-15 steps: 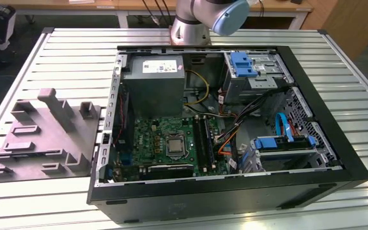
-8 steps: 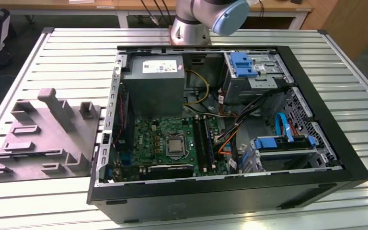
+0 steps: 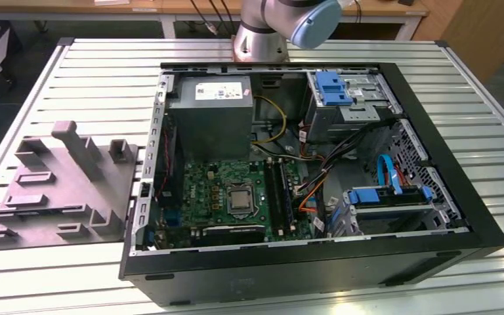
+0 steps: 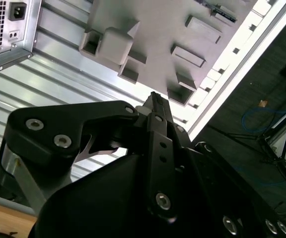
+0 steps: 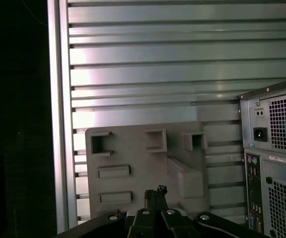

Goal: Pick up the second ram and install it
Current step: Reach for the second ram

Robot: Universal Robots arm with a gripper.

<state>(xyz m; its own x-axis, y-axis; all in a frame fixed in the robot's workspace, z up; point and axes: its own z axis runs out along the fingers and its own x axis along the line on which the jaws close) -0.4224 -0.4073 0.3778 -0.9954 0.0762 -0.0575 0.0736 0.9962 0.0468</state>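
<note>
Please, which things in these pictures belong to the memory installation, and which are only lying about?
For the job: gripper; grey fixture tray, seen beyond the gripper in both wrist views; black memory slots; motherboard.

Only lying about: power supply; blue drive bracket; cables; slatted table.

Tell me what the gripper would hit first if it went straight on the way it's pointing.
Probably the grey moulded fixture on the slatted table; the gripper points at it, though depth is unclear.
</note>
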